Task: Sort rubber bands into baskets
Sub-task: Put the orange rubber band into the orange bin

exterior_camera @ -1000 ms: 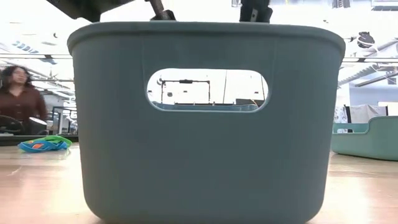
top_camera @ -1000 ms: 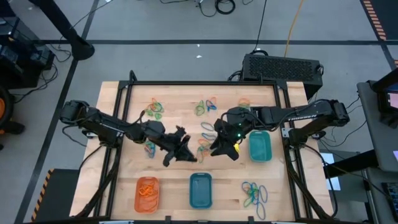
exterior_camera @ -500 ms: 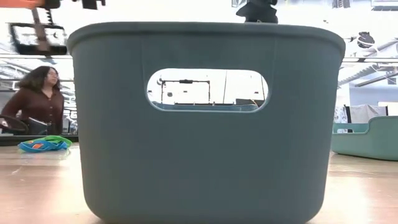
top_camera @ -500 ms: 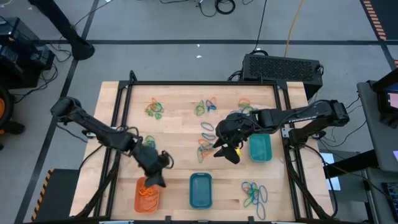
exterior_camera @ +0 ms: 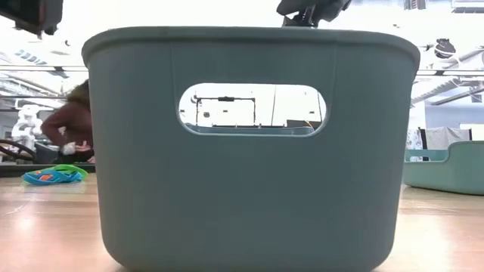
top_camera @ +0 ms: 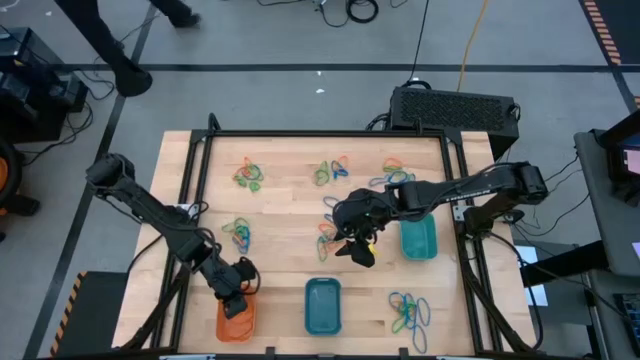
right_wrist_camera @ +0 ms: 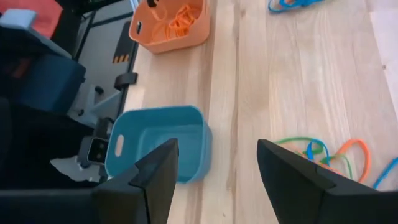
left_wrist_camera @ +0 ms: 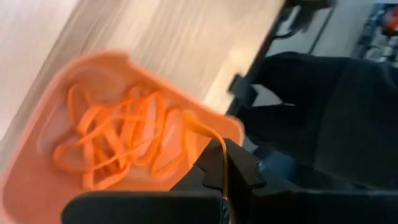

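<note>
The left gripper [top_camera: 237, 297] had moved on from the table's middle to hang right over the orange basket [top_camera: 236, 317], its fingers pinching a single orange rubber band [left_wrist_camera: 222, 163] above the tangle of orange bands [left_wrist_camera: 118, 137] already lying inside. The right gripper [top_camera: 355, 247] had shifted slightly left, hovering with its fingers [right_wrist_camera: 291, 177] spread apart near a mixed pile of bands [top_camera: 328, 236], between the blue basket [top_camera: 323, 306] and the teal-green basket [top_camera: 418, 238].
</note>
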You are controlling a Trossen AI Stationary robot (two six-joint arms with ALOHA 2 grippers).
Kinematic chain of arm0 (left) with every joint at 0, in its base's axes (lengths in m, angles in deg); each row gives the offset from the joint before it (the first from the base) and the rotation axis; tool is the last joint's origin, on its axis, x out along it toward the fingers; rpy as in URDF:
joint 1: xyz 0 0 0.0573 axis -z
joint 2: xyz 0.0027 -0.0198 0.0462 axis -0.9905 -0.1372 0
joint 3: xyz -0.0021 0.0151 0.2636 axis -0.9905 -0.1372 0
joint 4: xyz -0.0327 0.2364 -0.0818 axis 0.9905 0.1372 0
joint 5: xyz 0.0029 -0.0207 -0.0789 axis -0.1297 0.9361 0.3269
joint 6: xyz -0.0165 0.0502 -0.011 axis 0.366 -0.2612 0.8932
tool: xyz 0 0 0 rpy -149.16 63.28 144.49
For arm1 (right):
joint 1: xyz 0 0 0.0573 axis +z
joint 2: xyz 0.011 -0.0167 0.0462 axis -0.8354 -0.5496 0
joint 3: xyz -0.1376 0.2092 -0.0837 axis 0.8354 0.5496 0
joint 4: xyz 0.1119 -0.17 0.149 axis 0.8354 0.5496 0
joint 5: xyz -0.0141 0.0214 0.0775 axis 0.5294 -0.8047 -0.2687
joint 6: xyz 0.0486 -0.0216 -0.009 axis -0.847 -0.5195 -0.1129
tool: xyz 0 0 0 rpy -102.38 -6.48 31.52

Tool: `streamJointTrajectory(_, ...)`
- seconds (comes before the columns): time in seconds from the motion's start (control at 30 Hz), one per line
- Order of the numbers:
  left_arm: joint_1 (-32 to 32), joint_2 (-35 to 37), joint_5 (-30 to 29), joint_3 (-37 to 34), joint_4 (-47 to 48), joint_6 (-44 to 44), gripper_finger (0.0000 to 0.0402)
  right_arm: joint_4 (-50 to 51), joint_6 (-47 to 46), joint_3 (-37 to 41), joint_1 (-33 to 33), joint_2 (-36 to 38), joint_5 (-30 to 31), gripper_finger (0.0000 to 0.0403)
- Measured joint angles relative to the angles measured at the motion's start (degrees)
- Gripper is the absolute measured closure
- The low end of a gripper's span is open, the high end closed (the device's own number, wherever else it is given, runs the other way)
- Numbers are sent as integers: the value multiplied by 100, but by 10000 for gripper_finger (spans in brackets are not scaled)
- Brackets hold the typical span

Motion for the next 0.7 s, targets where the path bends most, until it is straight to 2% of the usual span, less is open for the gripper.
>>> streamJointTrajectory(0.2, 57, -201, 2, 1, 497, 274, 398, -378, -8, 0, -29, -63, -1, 193)
streamJointTrajectory(0.27, 59, -264, 2, 1, 408, 267, 388, -462, -14, 0, -27, -63, -3, 193)
streamJointTrajectory(0.57, 59, -259, 31, 1, 569, 75, 306, -471, -167, 0, -27, -63, -3, 193)
streamJointTrajectory(0.7, 46, -257, 397, 1, 679, -237, 276, -471, -191, 0, -27, -63, -4, 193)
